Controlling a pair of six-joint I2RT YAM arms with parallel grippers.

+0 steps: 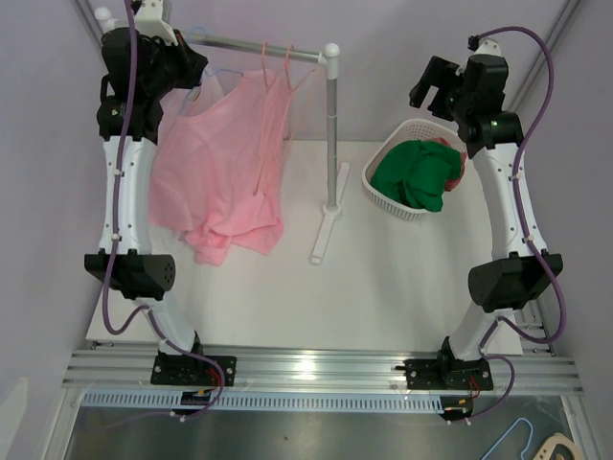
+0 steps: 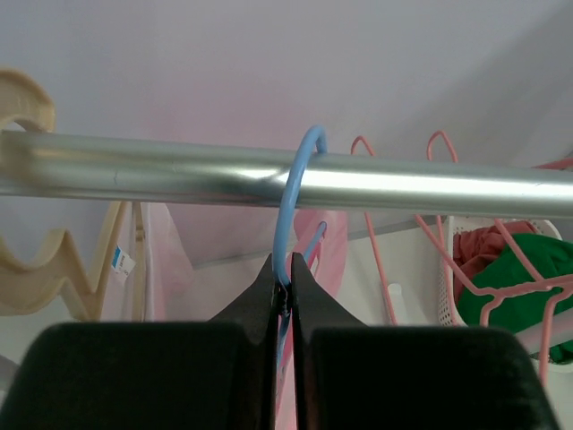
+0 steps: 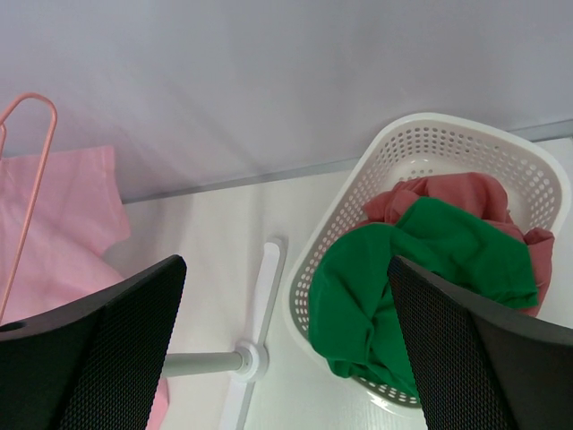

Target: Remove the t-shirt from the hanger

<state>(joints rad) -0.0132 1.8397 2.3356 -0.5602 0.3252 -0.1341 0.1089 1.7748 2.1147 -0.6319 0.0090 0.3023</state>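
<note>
From above, the pink cotton t-shirt (image 1: 220, 172) hangs at the far left, draped below the silver metal rail (image 1: 259, 44) of the white clothes rack, with its hem bunched on the white tabletop (image 1: 383, 297). My left claw (image 1: 194, 69) is up at the rail's left end, just above the shirt's shoulder. My right claw (image 1: 433, 81) hovers at the far right, over a white perforated plastic basket (image 1: 381, 196) that holds a crumpled green garment (image 1: 417, 172).

At my left wrist, the two black fingers are clenched on the thin blue plastic hanger (image 2: 295, 188) just beneath its hook, which loops over the rail. Pink cloth hangs behind it. Pink wire hangers (image 2: 362, 140) sit on the rail to the right, and a pale wooden hanger (image 2: 36, 260) sits to the left.

At my right wrist, the fingers are spread wide and grasp nothing. Below them lie the rack's white foot (image 3: 255, 349) and the basket, where a red cloth (image 3: 448, 193) shows under the green one.
</note>
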